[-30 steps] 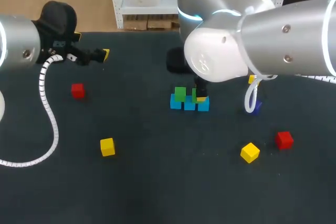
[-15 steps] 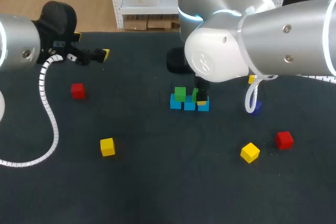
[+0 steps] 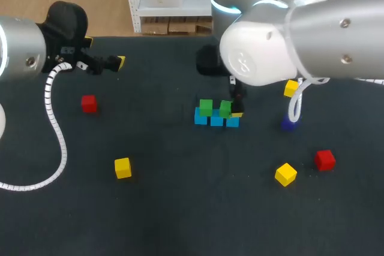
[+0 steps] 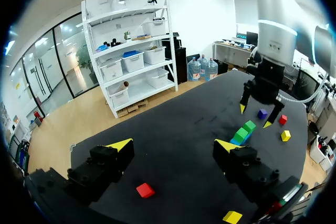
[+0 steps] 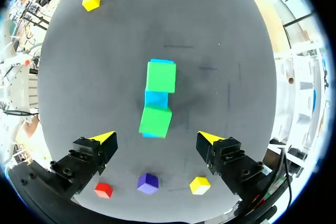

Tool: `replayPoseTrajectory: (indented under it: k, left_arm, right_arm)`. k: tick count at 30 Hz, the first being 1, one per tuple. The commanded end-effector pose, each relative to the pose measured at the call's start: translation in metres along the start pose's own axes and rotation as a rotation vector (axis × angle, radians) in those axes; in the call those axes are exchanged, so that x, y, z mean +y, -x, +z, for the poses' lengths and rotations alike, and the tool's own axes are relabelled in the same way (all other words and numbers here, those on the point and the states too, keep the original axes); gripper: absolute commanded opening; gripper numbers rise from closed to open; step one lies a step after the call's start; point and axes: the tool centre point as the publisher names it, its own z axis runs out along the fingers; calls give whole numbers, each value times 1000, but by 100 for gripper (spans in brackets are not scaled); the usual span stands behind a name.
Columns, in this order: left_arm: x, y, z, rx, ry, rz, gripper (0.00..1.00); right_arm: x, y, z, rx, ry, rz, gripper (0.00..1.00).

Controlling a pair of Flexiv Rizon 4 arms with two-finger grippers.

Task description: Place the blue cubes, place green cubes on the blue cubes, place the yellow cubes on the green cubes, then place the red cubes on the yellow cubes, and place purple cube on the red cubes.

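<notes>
Three blue cubes (image 3: 216, 120) lie in a row at mid-table, with two green cubes (image 3: 206, 107) (image 3: 225, 109) on top of them. My right gripper (image 5: 156, 137) hangs open just above the row, and the nearer green cube (image 5: 155, 120) sits free below its spread fingers. Yellow cubes lie at the front left (image 3: 123, 167), front right (image 3: 285, 174) and back right (image 3: 291, 87). Red cubes rest at the left (image 3: 89, 104) and right (image 3: 324, 159). A purple cube (image 3: 289, 124) sits to the right of the stack. My left gripper (image 4: 173, 145) is open and empty at the far left.
The right arm's large body (image 3: 270, 46) covers the back middle of the table in the head view. A white coiled cable (image 3: 55, 118) hangs from the left arm over the table's left side. The dark table edge (image 3: 150, 37) runs along the back.
My right gripper has opened and let go of the second green cube, which now rests on the blue row. The right arm has lifted and shifted slightly right. The left arm has not moved.
</notes>
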Motion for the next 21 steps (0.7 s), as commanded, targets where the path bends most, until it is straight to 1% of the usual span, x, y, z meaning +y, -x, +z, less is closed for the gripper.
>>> replayPoseTrajectory:
  k: [1,8,12,14,17,21]
  left_arm:
    - [1,-1,0,-3,-7,1,100]
    - [1,-1,0,-3,-7,1,100]
    - [1,-1,0,-3,-7,1,100]
    - [1,-1,0,-3,-7,1,100]
    - [1,-1,0,-3,-7,1,100]
    - [1,-1,0,-3,-7,1,100]
  right_arm:
    - [17,-19,-10,-29,-22,9,100]
    - [55,-41,-14,-61,-23,-6,100]
    - [78,-50,-8,-63,-10,-22,100]
    - [85,-54,-6,-58,-11,-21,100]
    - [94,-63,-7,-77,-1,0,100]
    - [112,-71,-6,-74,-1,-53,100]
